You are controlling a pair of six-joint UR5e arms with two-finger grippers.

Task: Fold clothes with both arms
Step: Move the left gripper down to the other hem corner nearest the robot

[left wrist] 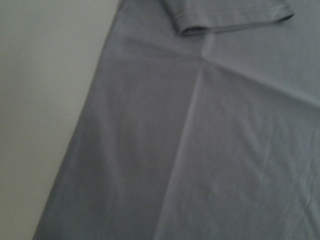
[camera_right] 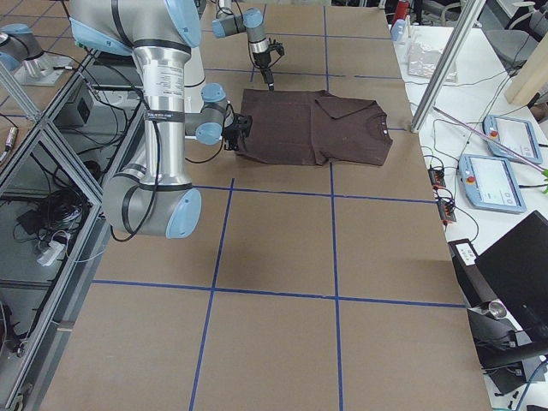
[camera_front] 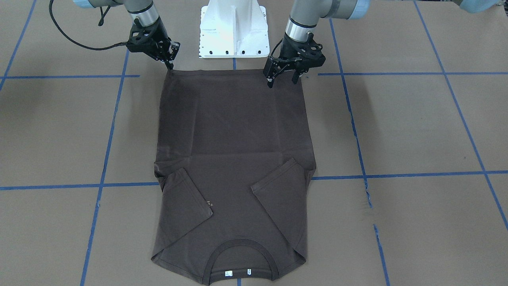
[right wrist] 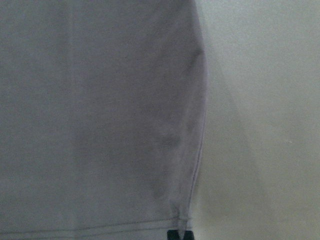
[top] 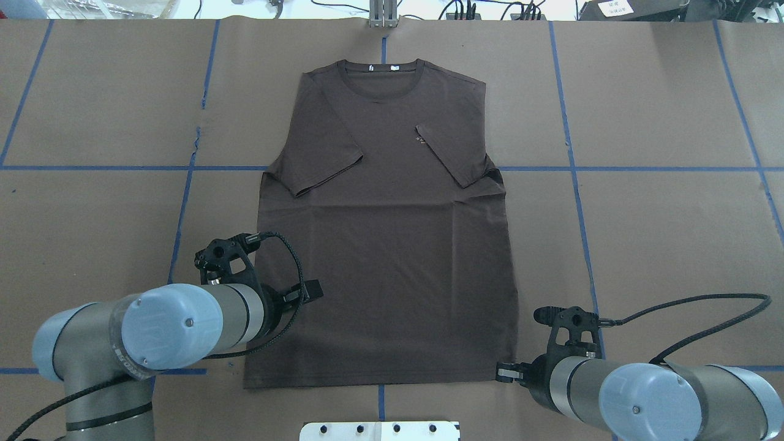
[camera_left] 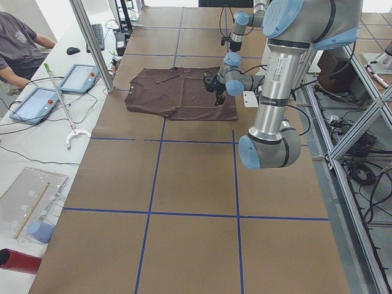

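The dark brown T-shirt [camera_front: 234,131] lies flat on the brown table, front up, both short sleeves folded inward onto the chest. Its collar is on the far side from the robot and its hem is next to the base [top: 386,257]. My left gripper [camera_front: 282,81] is open and empty. It hovers above the shirt near the hem corner on its side [top: 312,290]; its wrist view shows cloth and bare table from above. My right gripper [camera_front: 171,65] is down at the other hem corner [top: 502,372]. Its fingertips [right wrist: 173,234] are close together on the hem edge.
The white pedestal base [camera_front: 233,31] stands just behind the hem. Blue tape lines [top: 569,122] divide the brown table cover. Past the table's far edge are tablets [camera_left: 79,76] and a seated person [camera_left: 18,43].
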